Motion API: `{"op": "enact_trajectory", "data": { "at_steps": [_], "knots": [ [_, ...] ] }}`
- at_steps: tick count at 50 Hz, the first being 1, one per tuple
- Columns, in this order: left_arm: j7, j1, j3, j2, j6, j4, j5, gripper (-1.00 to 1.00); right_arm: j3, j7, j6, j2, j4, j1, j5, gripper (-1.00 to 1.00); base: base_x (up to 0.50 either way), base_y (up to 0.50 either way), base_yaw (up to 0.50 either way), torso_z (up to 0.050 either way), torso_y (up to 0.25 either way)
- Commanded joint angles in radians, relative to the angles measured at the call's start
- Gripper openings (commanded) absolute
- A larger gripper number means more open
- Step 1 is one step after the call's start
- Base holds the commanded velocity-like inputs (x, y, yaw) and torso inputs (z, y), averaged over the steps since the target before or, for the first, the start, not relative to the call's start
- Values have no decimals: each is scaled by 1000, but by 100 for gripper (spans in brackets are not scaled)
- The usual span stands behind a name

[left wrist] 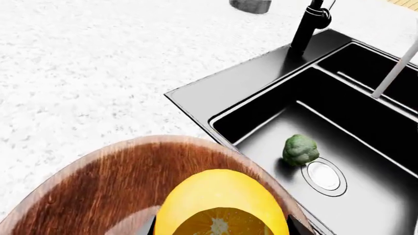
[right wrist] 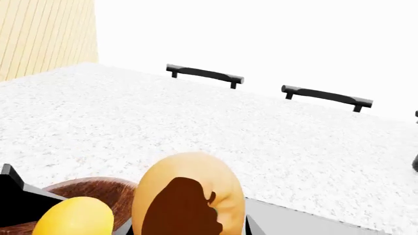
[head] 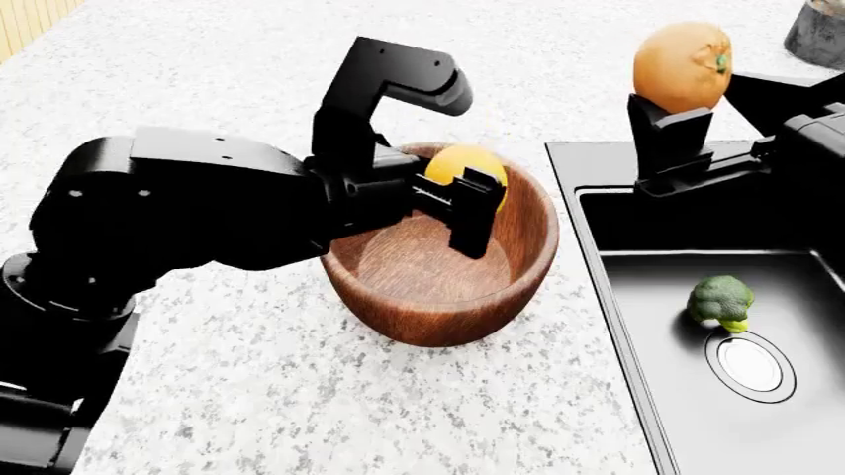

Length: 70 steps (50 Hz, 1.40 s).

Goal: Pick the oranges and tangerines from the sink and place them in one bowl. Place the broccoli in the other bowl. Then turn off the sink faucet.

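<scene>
Left gripper [head: 469, 213] and its yellow orange [head: 465, 168] are crowding the wooden bowl [head: 436, 297] at its twelve o'clock rim; the bowl's six o'clock half is lying open. At three o'clock, nothing is sitting over the broccoli [head: 719, 300] in the sink [head: 620, 327].

Yellow orange [head: 465, 166] over wooden bowl [head: 436, 287]; broccoli [head: 719, 300] in sink [head: 620, 297].

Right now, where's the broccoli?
In the head view, the broccoli lies on the floor of the sink at the right, just above the round drain, untouched by either gripper.
</scene>
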<state>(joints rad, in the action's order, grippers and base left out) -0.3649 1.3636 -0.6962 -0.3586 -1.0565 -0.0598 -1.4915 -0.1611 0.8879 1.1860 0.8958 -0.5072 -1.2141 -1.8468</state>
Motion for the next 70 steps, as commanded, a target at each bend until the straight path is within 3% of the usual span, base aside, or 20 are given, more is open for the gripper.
{"op": "enact_trajectory", "data": {
  "at_steps": [1, 27, 28, 40, 51, 59, 66, 70],
  "knots": [
    [20, -33, -43, 0, 17, -27, 46, -100, 2, 15, -6, 19, -11, 15, -17, -100, 0, 0, 0, 0, 10],
    [117, -28, -146, 59, 68, -202, 194, -100, -1, 6, -26, 22, -23, 49, -14, -100, 0, 0, 0, 1, 0],
    [117, -28, -146, 56, 66, -202, 194, 100, -1, 6, -27, 22, -23, 49, -13, -100, 0, 0, 0, 0, 0],
    [85, -10, -113, 52, 57, -180, 152, 100, -10, -11, -30, 15, -16, 50, 8, -100, 0, 0, 0, 0, 0],
    [12, 68, -23, -3, 25, -99, 56, 100, -67, -23, -4, -26, 34, -31, 12, -100, 0, 0, 0, 0, 0],
    [-100, 85, 39, -111, 13, 32, 15, 100, -162, -99, 62, -116, 153, -145, 75, -100, 0, 0, 0, 0, 0],
    [-226, 17, 140, -304, 5, 259, -108, 100, -265, -259, 102, -235, 326, -215, 209, -100, 0, 0, 0, 0, 0],
    [-345, -64, 212, -427, 35, 420, -196, 100, -347, -428, 150, -307, 464, -292, 273, -100, 0, 0, 0, 0, 0]
  ]
}}
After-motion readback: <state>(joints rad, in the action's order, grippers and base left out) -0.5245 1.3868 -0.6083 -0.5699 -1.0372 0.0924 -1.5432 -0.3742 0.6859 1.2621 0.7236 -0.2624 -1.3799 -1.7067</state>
